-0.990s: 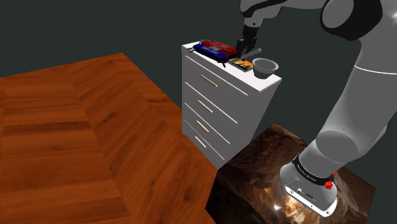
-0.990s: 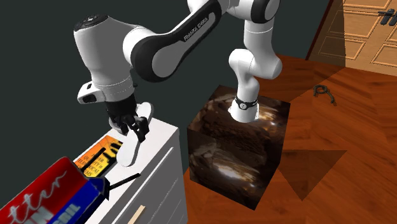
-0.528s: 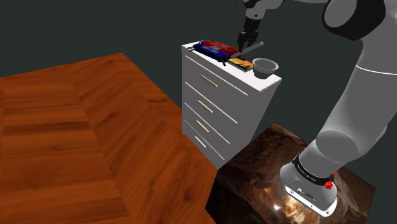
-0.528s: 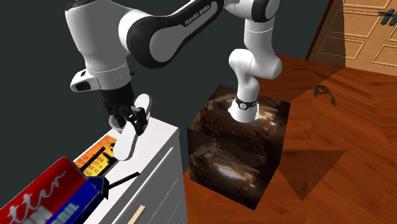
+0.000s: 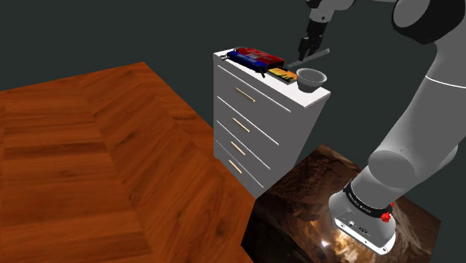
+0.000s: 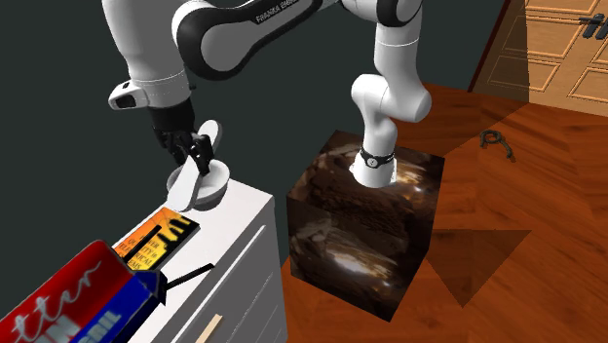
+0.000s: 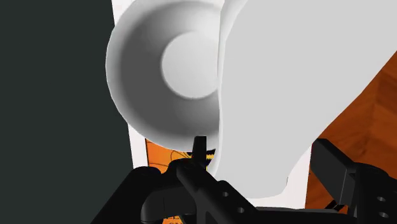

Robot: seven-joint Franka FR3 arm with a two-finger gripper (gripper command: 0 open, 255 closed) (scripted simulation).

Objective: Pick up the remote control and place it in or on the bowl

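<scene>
I read the jaws clenched on the white oblong remote control (image 5: 318,53). Shoulder view: it hangs at 12 o'clock from the pale round bowl (image 5: 312,76) on the white drawer chest (image 5: 254,127).

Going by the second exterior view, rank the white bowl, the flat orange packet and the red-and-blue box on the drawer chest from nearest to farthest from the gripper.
From the black gripper, shut on the white remote control:
1. White round bowl, directly under it at one end of the white drawer chest.
2. Flat orange packet, on the middle of the top.
3. Red-and-blue box, at the opposite end.
</scene>
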